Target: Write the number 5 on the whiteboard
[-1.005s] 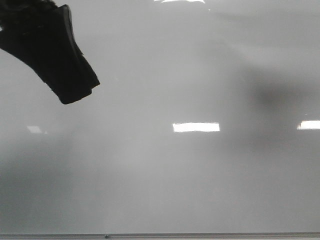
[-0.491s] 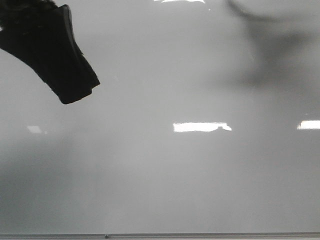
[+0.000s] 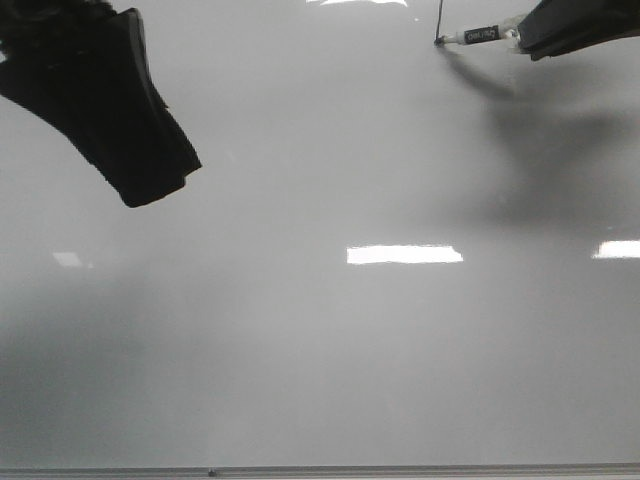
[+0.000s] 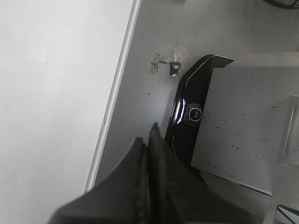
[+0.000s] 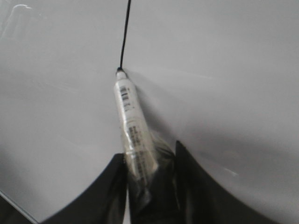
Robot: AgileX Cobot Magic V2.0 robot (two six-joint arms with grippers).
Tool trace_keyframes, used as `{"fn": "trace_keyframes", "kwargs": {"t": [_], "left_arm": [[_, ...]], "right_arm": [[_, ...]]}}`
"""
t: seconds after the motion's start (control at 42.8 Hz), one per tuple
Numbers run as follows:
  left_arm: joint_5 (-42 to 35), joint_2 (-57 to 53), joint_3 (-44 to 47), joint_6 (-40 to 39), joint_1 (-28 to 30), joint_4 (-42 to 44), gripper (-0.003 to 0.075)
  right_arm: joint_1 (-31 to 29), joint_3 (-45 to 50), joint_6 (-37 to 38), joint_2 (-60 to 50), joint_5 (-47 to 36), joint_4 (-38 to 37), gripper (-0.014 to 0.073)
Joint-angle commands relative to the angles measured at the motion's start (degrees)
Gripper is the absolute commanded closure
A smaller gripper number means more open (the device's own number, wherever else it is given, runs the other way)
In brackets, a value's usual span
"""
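Note:
The whiteboard fills the front view, glossy pale grey. At its top right my right gripper is shut on a clear-bodied marker, whose tip touches the board. In the right wrist view the marker sits between the fingers of that gripper. A thin straight black stroke, the only part of the number 5 in view, runs from the tip to the frame edge; it also shows as the stroke in the front view. My left gripper hangs shut and empty at the top left, the gripper beside the board's edge.
Bright rectangular light reflections lie on the board. Its thin metal frame runs along the near edge and shows as the frame in the left wrist view. Beyond it are a black device, a grey speckled panel and small debris.
My right gripper has come into the front view at the top right with the marker, its shadow shifting downward. The black stroke is new. The left gripper has not moved.

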Motion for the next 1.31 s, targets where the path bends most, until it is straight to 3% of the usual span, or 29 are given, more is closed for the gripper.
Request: {"fn": "trace_keyframes", "kwargs": {"t": [0.0, 0.35, 0.607, 0.818, 0.935, 1.145, 1.285], "left_arm": [[-1.52, -2.1, -1.75, -0.46, -0.3, -2.1, 0.0741], [-1.52, -2.1, -1.75, -0.46, -0.3, -2.1, 0.0741], [-1.52, -2.1, -1.75, -0.46, -0.3, -2.1, 0.0741], [-1.52, -2.1, -1.75, -0.46, -0.3, -2.1, 0.0741], [-1.52, -2.1, -1.75, -0.46, -0.3, -2.1, 0.0741], [-1.52, -2.1, -1.75, -0.46, -0.3, -2.1, 0.0741], [-1.3, -2.1, -1.75, -0.46, -0.3, -2.1, 0.0741]], "right_arm": [[0.04, -1.31, -0.2, -1.97, -2.92, 2.38, 0.0652], [-0.34, -1.24, 0.64, -2.72, -6.33, 2.53, 0.0652], [-1.95, 0.44, 9.2, -2.89, -7.75, -5.47, 0.0652], [-3.56, 5.59, 9.85, -4.84, -6.61, -6.99, 0.0652], [-1.02, 8.0, 9.85, -4.84, -5.3, -6.99, 0.0652], [8.28, 8.5, 9.85, -3.37, -10.95, -5.98, 0.0652], [9.27, 8.28, 9.9, -4.63, -9.04, -3.59, 0.0652]]}}
